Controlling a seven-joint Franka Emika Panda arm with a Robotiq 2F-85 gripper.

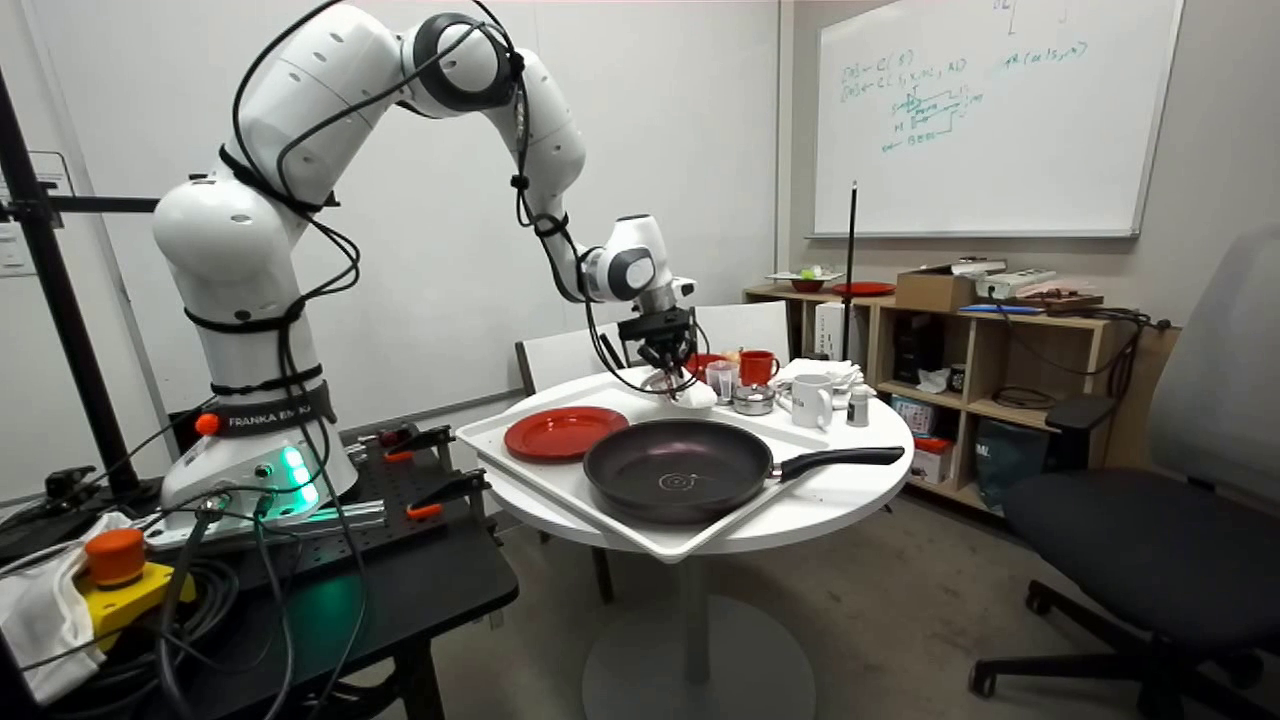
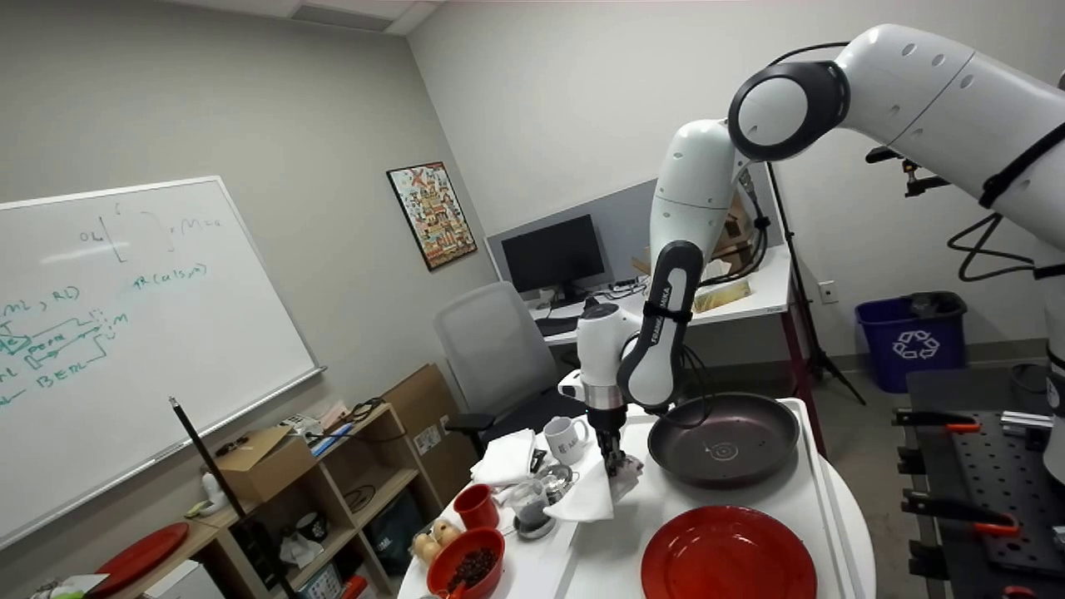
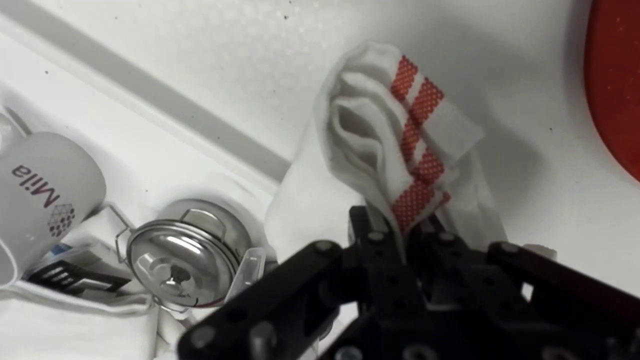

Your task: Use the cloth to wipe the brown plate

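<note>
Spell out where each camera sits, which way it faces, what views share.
Wrist view: mounted above the black two-fingered tool, the robot's only visible part, looking down at the white red-striped cloth.
Exterior view: nearer the large black frying pan, looking roughly toward the rectangular whiteboard; the white jointed arm shows from base to tool.
Exterior view: roughly opposite, nearer the round red plate, facing the dark rectangular monitor; the arm enters from the right.
Both exterior views share pan, plate, whiteboard and arm.
</note>
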